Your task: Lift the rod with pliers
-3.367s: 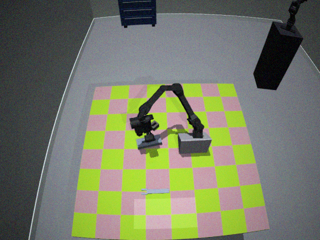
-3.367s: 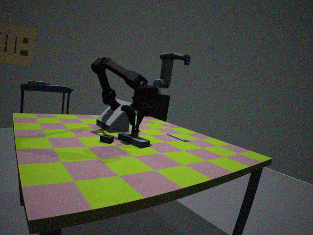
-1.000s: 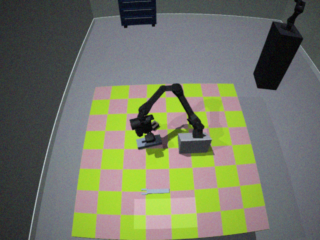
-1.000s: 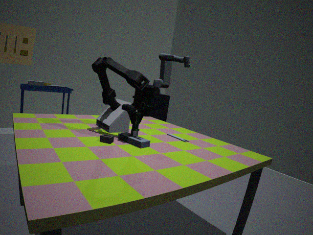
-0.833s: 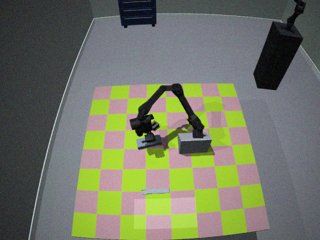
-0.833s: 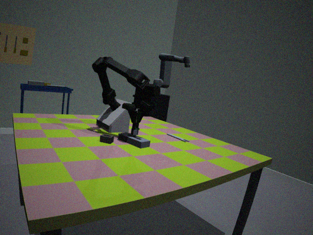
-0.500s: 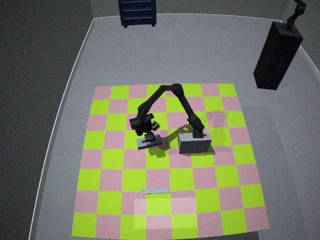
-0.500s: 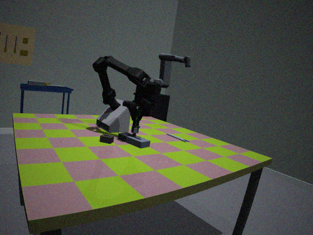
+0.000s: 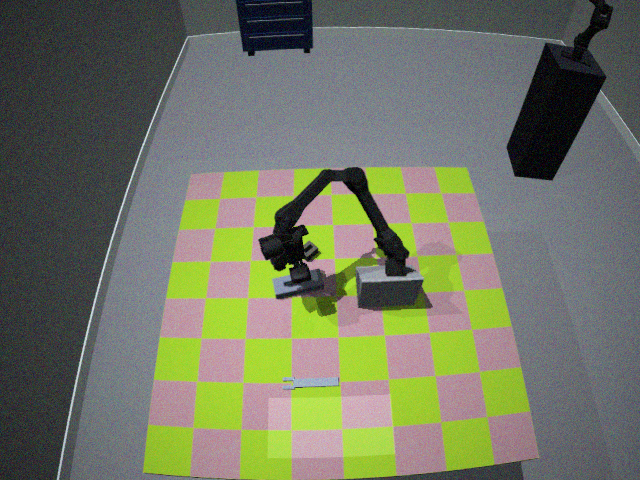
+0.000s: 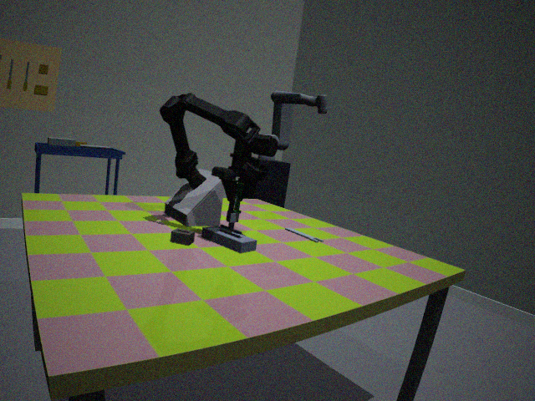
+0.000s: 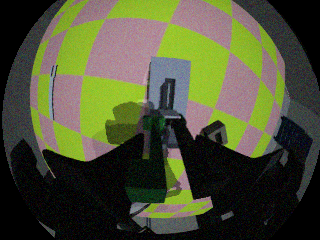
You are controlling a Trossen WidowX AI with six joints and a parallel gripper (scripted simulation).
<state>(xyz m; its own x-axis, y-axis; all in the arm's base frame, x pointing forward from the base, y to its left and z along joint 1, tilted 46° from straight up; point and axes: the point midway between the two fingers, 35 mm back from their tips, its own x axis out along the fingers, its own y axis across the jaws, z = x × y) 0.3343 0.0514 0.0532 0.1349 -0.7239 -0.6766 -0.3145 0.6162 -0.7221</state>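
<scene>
One pair of locking pliers (image 10: 233, 215) (image 11: 155, 123), green-handled and probably stiff, sits in the half-open gripper (image 10: 236, 181), best squeezed by the handles. Its jaws point down at the channel block (image 9: 282, 290) (image 10: 247, 245) (image 11: 181, 67); the rod, inside the block's slot, isn't distinguishable, but is likely rigid and slippery.

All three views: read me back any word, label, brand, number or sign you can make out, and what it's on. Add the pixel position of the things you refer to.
None: no readable text in any view.
Nothing legible on the robot arm (image 9: 353, 178) (image 10: 207, 109), the grooved block (image 9: 283, 291) (image 10: 247, 245) (image 11: 171, 67) or the blue drawer cabinet (image 9: 275, 35).
Pegboard (image 10: 26, 101): tool shapes only; any small marks there are too blurred to read.
</scene>
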